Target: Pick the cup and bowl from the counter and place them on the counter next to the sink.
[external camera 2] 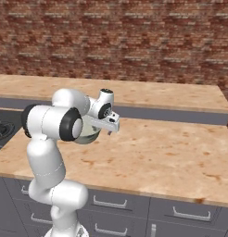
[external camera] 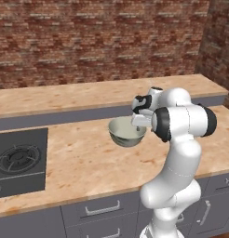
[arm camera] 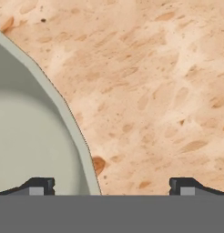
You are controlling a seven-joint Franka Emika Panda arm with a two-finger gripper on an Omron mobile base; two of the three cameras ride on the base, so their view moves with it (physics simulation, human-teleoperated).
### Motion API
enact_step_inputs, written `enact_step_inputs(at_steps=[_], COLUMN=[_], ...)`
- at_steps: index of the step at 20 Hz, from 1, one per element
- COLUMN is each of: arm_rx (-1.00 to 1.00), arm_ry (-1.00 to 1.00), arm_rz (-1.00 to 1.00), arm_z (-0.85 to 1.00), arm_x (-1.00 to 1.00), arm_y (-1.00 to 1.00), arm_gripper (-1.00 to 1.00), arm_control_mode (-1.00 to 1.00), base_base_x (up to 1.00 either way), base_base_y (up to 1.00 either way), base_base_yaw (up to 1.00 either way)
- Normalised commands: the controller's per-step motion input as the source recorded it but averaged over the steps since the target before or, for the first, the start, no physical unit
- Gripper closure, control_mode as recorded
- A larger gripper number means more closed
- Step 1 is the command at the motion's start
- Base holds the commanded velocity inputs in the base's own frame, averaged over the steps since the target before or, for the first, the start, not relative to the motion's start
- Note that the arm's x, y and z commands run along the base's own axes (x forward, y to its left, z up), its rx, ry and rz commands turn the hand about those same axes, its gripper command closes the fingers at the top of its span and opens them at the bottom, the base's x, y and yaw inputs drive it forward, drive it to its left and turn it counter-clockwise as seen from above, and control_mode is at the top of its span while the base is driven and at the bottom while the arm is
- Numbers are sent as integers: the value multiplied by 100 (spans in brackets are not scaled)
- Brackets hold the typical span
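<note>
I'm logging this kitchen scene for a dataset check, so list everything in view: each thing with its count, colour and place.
bowl: one, pale grey-green with off-white inside, on the counter right under the end effector.
counter: one, light tan speckled stone pattern, over grey cabinets, with a raised back ledge.
stove top: one, black with a round burner, set into the counter at the left.
cabinets: grey drawer fronts with metal handles, below the counter.
brick wall: one, red-brown, behind the counter.
arm: one, white with dark joints.
end effector: one, open, one fingertip over the bowl's inside, the other over the counter.
</note>
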Motion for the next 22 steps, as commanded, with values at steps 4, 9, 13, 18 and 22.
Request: enact_step_inputs(at_steps=[4,9,13,18,22], arm_rx=[0,0,0,0,0], arm_ry=[0,0,0,0,0], arm_rz=[0,0,0,0,0], arm_z=[0,0,0,0,0], arm_x=[0,0,0,0,-15], arm_y=[0,0,0,0,0], arm_gripper=[-100,-100,100,100,100], arm_control_mode=[-100,-100,-100,-100,-100], base_base_x=[0,0,0,0,0], base_base_y=[0,0,0,0,0], base_base_yaw=[0,0,0,0,0])
